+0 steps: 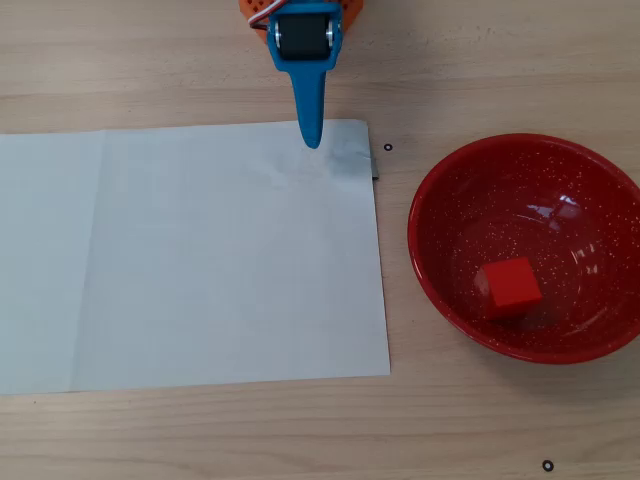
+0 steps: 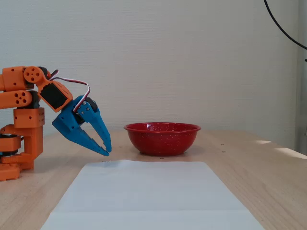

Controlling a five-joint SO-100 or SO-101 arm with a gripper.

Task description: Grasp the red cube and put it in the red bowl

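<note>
The red cube (image 1: 511, 286) lies inside the red bowl (image 1: 437, 190) at the right of the overhead view, resting on the bowl's floor. In the fixed view the red bowl (image 2: 162, 140) stands on the table and its wall hides the cube. My blue gripper (image 1: 312, 141) is well to the left of the bowl, at the far edge of the white sheet. It points steeply downward, with its tips (image 2: 107, 152) just above the table. The fingers meet at the tips and nothing is between them.
A large white paper sheet (image 1: 200, 260) covers the left and middle of the wooden table. The orange arm base (image 2: 21, 124) stands at the left of the fixed view. Small black marks (image 1: 388, 148) dot the wood near the bowl.
</note>
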